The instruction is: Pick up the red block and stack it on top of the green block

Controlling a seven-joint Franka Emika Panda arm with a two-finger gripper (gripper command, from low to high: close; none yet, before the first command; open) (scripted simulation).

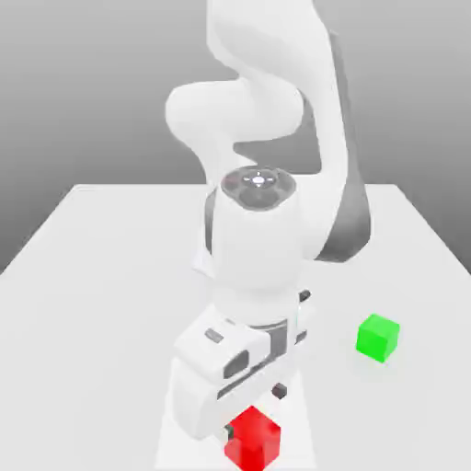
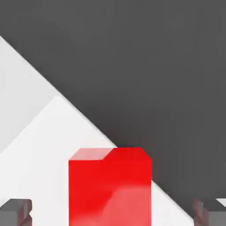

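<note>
Basically, gripper (image 2: 113, 212) spread wide, red block (image 2: 110, 192) between the fingertips (not pinched), at the exterior view's bottom centre; green block (image 1: 377, 338) right of it.

Green block (image 1: 377, 338) behind red block (image 1: 253, 440), exterior view's right.

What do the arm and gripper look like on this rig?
The arm has smooth, rounded white links with dark grey sections at the joints, and a glossy grey round cap above the wrist. The gripper has a boxy white hand body with dark grey recessed panels, and its two fingertips are small, blocky and dark grey.
</note>
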